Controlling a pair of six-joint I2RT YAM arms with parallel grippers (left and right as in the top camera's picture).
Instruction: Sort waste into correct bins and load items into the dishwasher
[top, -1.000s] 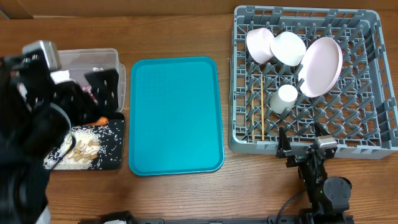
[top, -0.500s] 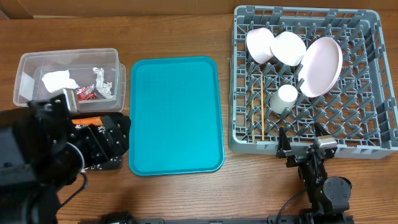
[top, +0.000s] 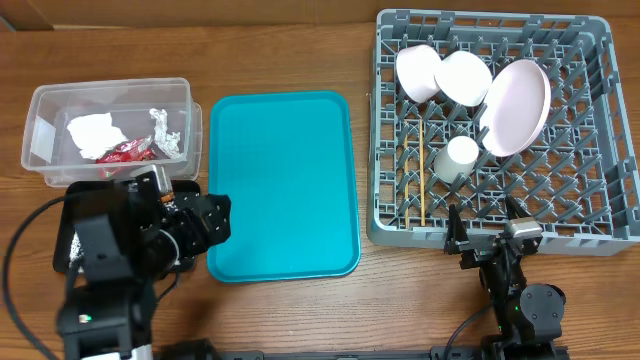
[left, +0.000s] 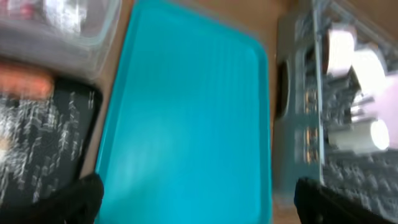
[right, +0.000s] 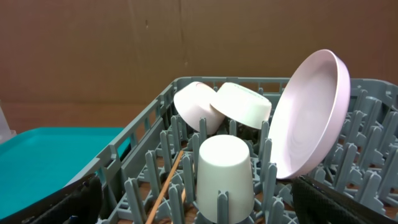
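Top-down overhead; left wrist view toward teal tray, right toward dish rack (top: 480, 16)

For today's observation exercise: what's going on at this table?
Nothing is held. The left gripper hovers, jaws open, at the black tray's edge; the right gripper sits open before the dish rack, which holds two bowls, a plate, a cup and chopsticks. Tissue, red wrapper and foil lie in the clear tub.

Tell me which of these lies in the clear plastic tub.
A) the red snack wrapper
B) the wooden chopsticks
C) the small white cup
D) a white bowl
A: in the overhead view the red snack wrapper lies inside the clear tub beside the white tissue and the foil, while the chopsticks, cup and bowls sit in the grey rack.
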